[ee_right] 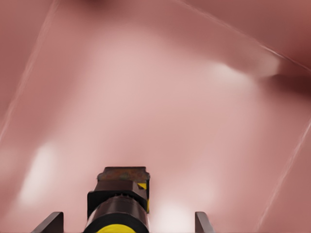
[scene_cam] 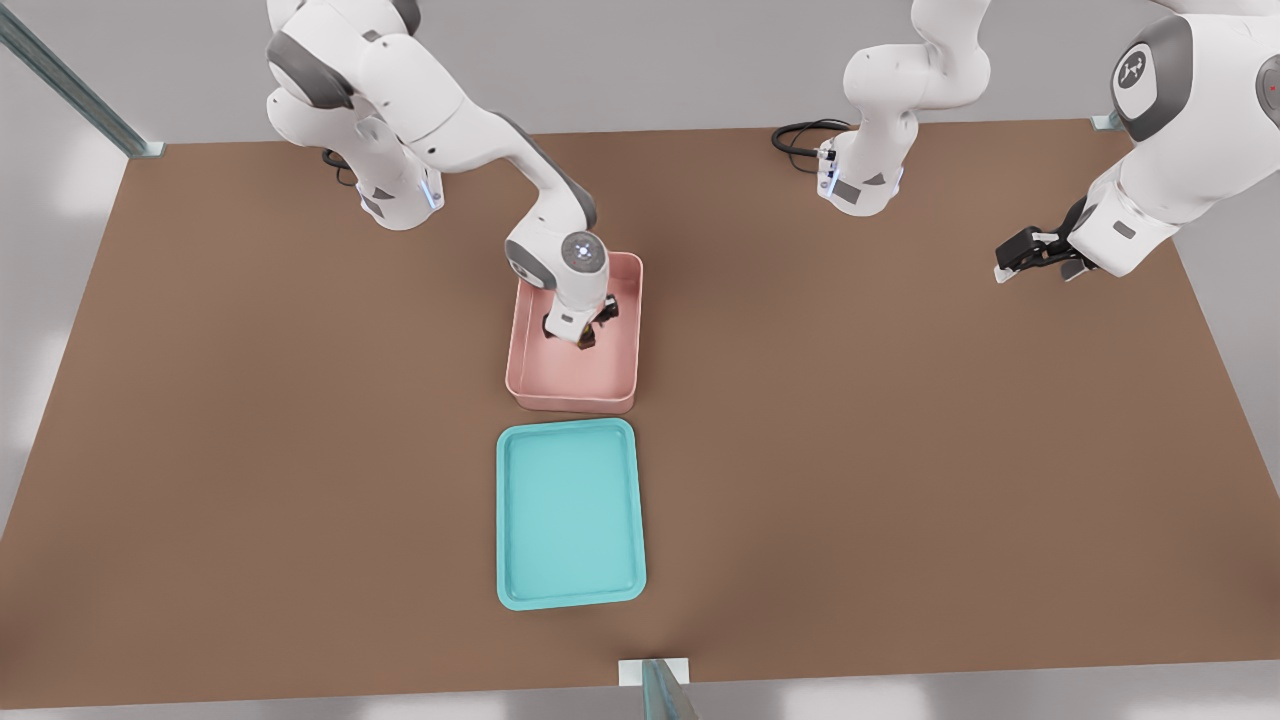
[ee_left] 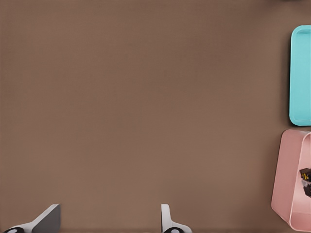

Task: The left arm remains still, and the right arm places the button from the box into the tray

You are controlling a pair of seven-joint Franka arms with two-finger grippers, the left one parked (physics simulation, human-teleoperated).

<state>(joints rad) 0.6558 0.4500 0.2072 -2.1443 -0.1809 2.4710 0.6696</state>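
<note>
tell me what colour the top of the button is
Yellow, on a dark body; the button shows best in the right wrist view, between the tool's fingers inside the pink box.

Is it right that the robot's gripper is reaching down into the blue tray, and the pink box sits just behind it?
Not quite. The gripper is down inside the pink box, not the tray. The front view shows it, and the right wrist view sees only pink floor with the button between its fingers. The box does sit just behind the tray.
</note>
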